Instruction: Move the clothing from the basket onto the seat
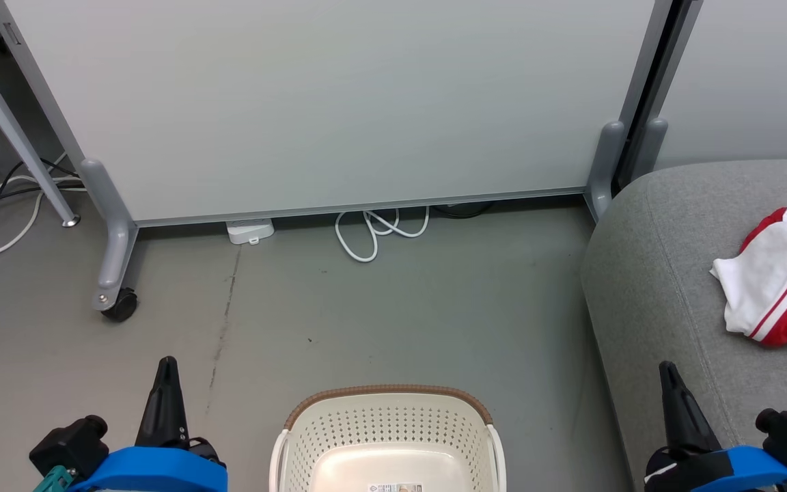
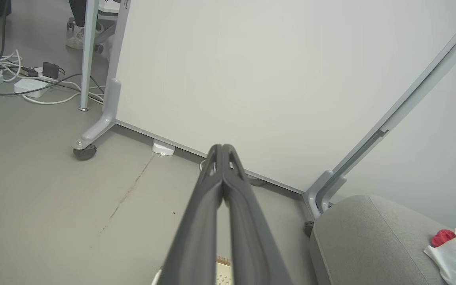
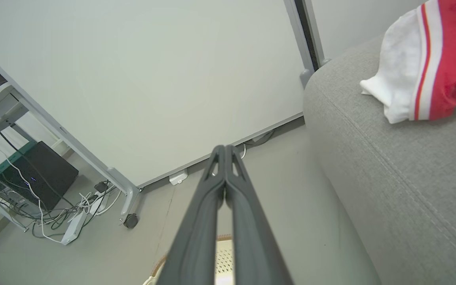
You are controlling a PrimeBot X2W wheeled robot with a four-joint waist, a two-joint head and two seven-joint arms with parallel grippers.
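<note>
A red and white garment [image 1: 779,280] lies on the grey seat [image 1: 667,287] at the right; it also shows on the seat [image 3: 390,158] as clothing [image 3: 426,67] and, small, as clothing [image 2: 455,253]. The cream basket [image 1: 388,437] stands on the floor at the bottom centre, with only its bare bottom and sticker showing inside. My left gripper [image 1: 167,365] hangs shut, holding nothing, left of the basket. My right gripper [image 1: 667,372] is shut and holds nothing beside the seat's front edge. Both wrist views show fingers pressed together: left gripper [image 2: 222,148], right gripper [image 3: 224,148].
A pale rolling partition [image 1: 339,102] stands behind the basket, with a caster foot [image 1: 117,301] at the left and another foot [image 1: 605,164] by the seat. White cable [image 1: 373,232] coils under it. Cords and a power strip [image 2: 30,85] lie far left.
</note>
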